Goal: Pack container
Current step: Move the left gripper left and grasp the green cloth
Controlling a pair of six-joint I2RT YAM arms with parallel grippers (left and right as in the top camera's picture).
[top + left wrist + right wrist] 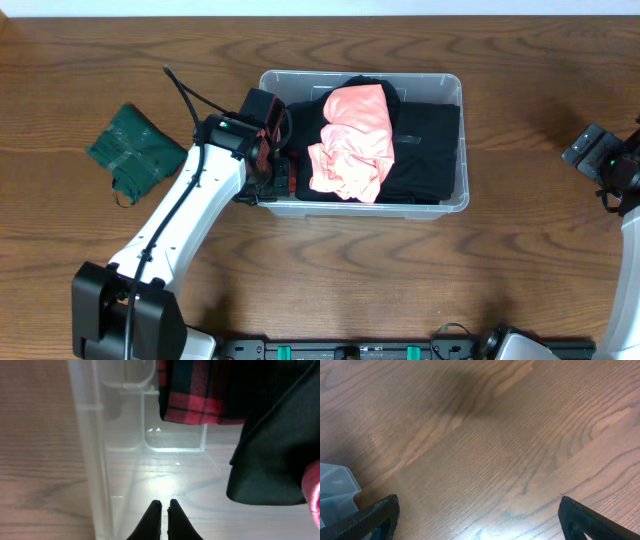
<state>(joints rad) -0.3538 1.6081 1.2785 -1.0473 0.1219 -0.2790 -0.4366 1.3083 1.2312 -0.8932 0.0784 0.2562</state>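
The clear plastic container (455, 205) sits at the table's middle, holding black clothes (425, 150), a pink garment (352, 140) and a red-and-black plaid cloth (192, 390). My left gripper (275, 175) is shut and empty over the container's left end, fingertips (164, 505) above bare container floor beside the left wall (92, 460). My right gripper (600, 155) is open and empty at the far right; its fingers (477, 512) hang over bare wood. A corner of the container (337, 487) shows in the right wrist view.
A folded dark green cloth (135, 150) lies on the table left of the container. Wooden table (330, 280) runs all round. The arm bases stand at the front edge.
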